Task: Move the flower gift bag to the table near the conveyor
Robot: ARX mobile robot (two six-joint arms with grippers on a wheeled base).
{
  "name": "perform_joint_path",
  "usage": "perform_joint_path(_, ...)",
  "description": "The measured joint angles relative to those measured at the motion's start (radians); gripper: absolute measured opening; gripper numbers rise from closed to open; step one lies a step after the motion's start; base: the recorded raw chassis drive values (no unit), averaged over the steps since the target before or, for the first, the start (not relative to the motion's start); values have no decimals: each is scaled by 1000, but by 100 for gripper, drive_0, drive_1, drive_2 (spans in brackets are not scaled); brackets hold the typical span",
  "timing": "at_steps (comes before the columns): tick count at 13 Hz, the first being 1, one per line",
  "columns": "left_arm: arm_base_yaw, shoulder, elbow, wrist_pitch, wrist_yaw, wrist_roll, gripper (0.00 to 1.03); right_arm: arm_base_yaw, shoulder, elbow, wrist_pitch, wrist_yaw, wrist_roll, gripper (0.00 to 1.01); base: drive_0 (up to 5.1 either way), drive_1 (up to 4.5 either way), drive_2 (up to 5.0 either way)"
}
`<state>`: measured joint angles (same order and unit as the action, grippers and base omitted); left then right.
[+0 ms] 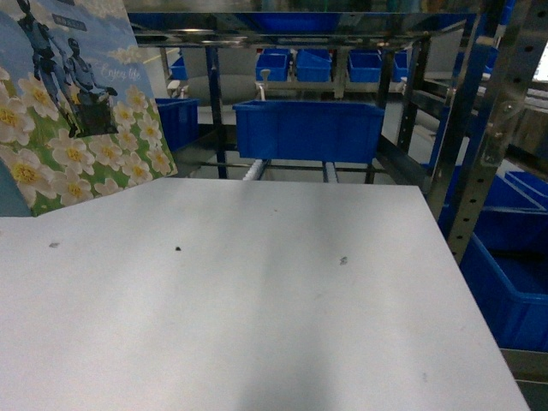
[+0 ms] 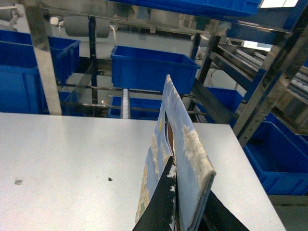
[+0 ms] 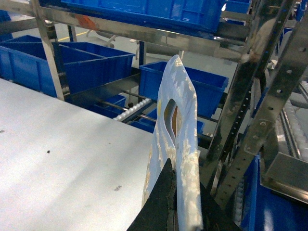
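The flower gift bag (image 1: 77, 111), printed with daisies, sky and two dark robot figures, is held tilted in the air at the left of the head view; neither gripper shows in the head view. In the left wrist view my left gripper (image 2: 185, 214) is shut on the bag's (image 2: 185, 154) thin edge, above the table (image 2: 72, 159). The right wrist view shows my right gripper (image 3: 185, 209) shut on a pale blue flowered bag (image 3: 180, 120) with a handle hole, over the table's (image 3: 62, 144) right side. The conveyor's roller rails (image 1: 257, 169) lie just beyond the far edge.
Blue plastic bins (image 1: 308, 128) sit on the steel rack behind the table, with more bins (image 1: 514, 282) low on the right. Perforated steel uprights (image 1: 492, 128) stand close to the table's right far corner. Tiny black specks (image 1: 178, 249) dot the tabletop.
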<state>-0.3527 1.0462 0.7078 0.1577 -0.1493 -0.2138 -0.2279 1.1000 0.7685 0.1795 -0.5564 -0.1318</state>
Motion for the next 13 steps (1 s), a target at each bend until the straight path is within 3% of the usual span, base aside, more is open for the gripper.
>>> perform_joint_path(13, 0, 0, 0, -1, 0, 0, 2, 0, -1, 0, -6, -1, 0, 2, -494, 252, 252)
